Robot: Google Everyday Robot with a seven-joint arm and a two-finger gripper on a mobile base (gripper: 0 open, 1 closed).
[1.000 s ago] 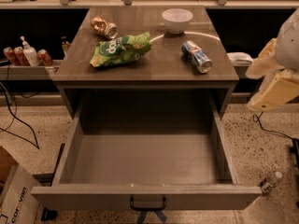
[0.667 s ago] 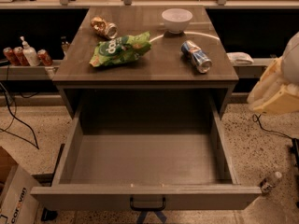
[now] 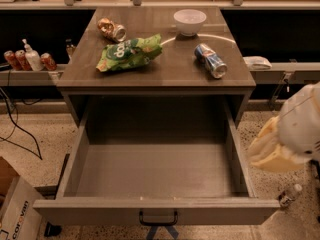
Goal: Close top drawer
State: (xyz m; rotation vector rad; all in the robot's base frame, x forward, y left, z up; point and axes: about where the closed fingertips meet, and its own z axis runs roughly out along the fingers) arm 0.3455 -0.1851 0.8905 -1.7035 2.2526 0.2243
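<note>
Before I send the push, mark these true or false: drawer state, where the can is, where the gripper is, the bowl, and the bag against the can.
1. The top drawer is pulled far out. True.
2. The blue can lies inside the drawer. False: it lies on its side on the cabinet top.
3. The gripper is on the drawer's handle. False: it hangs off the drawer's right side in the picture, apart from the handle.
4. A white bowl stands on the cabinet top. True.
5. The green bag lies right of the blue can in the picture. False: it lies left of it.
</note>
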